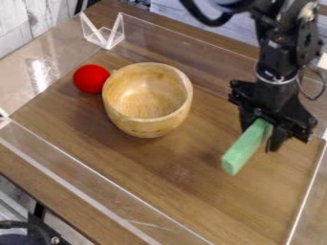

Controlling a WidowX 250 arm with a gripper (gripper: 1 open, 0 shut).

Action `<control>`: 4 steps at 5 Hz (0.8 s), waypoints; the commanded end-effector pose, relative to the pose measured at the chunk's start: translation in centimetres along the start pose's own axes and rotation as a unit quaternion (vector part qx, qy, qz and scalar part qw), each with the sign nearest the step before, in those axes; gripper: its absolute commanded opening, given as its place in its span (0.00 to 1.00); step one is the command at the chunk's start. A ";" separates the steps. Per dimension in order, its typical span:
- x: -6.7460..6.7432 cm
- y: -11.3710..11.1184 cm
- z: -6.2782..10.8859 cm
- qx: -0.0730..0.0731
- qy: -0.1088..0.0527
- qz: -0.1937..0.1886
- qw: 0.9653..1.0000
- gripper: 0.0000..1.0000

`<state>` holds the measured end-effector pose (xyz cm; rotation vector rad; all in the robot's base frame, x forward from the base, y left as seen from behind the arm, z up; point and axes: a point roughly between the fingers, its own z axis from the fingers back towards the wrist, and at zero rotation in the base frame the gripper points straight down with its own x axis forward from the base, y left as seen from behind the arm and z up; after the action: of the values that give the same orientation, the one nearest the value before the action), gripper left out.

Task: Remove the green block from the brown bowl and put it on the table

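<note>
The green block hangs slanted above the table at the right, its lower end toward the front and its upper end held in my gripper. The gripper hangs straight down over that upper end. Its black fingers are closed on the block. The brown bowl stands left of centre, upright and with nothing inside it. A hand's width of bare wood separates bowl and block.
A red ball touches the bowl's left side. A clear plastic stand sits at the back left. Clear plastic walls edge the table, with the right wall close to the block.
</note>
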<state>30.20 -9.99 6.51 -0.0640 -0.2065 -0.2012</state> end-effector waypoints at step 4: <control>2.7 -1.0 5.1 -0.023 -0.047 0.026 0.998 1.00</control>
<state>31.28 -11.23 10.23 -0.1105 -0.2328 -0.1526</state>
